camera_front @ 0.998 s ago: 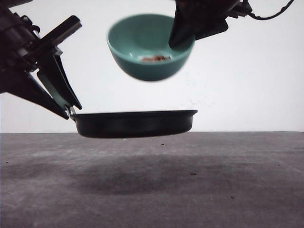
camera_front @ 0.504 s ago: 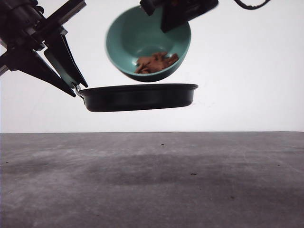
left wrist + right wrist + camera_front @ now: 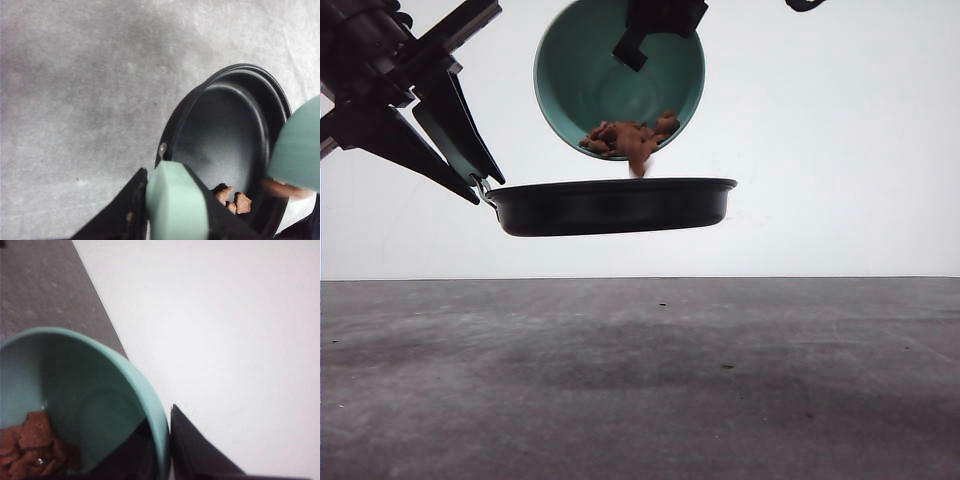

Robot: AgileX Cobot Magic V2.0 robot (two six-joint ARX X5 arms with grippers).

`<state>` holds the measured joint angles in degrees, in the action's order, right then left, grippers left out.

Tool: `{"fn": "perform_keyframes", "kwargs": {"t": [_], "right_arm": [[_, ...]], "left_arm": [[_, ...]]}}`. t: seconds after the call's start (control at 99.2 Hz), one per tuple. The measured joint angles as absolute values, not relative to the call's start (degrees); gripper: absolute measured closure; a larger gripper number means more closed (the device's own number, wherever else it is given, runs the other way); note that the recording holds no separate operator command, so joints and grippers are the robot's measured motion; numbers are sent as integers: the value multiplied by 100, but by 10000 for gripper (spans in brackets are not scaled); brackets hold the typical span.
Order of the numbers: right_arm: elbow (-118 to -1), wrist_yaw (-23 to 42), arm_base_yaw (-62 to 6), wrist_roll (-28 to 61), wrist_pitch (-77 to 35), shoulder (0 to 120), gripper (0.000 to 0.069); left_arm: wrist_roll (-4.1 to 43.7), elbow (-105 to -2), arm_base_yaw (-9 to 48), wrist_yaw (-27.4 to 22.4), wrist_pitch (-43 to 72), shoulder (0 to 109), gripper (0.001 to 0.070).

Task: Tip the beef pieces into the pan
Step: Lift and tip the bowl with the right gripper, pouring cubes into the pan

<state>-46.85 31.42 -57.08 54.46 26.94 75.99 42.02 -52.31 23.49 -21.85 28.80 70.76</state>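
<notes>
Two claws hold the two vessels in the air above the grey worktop [image 3: 640, 380]. The left claw [image 3: 470, 185] is clamped on the mint-green handle [image 3: 176, 205] of the pan [image 3: 610, 205], which hangs level, well clear of the worktop. Directly above the pan, the teal bowl [image 3: 618, 75] is tipped steeply, its mouth facing the front camera and its lower rim just over the pan's rim. The right claw [image 3: 167, 440] pinches the bowl's upper rim, one finger inside the wall and one outside. Most of the beef pieces [image 3: 628, 135] are heaped at the bowl's lowest edge, with one chunk spilling over the lip toward the pan. In the left wrist view a few pieces [image 3: 235, 200] already lie on the pan's black floor, near the handle side.
</notes>
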Motion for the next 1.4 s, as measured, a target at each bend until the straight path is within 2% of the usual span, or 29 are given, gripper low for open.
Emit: {"fn": "perform_keyframes", "kwargs": {"t": [0.151,0.444,0.605,1.009,1.14,1.271,1.402], "right_arm": [[-4685,2956,-5721,6143,2987,7599,673],[-4685,2847,-5730,6630,3323,7644,673],[-4685,2842,-5730,6711,3846,7653,673],[-4685,2689,-5562,6591,3944,7653,673],[-4685,2681,-5422,5780,3942,7653,673],[-4744,2958,-5317,4064,3524,7540,673],[-5437,2268,-5131,2259,2141,7288,673]], "left_arm": [[4202,-5231,2349,-2145,2858,7076,651],[4202,-5231,2349,-2071,2801,7076,651],[4202,-5231,2340,-2043,2679,7076,651],[4202,-5231,2338,-1898,2521,7076,651],[4202,-5231,2338,-1896,2521,7076,651],[4202,-5231,2338,-1896,2530,7076,651],[4202,-5231,2338,-1918,2532,7076,651]]}}
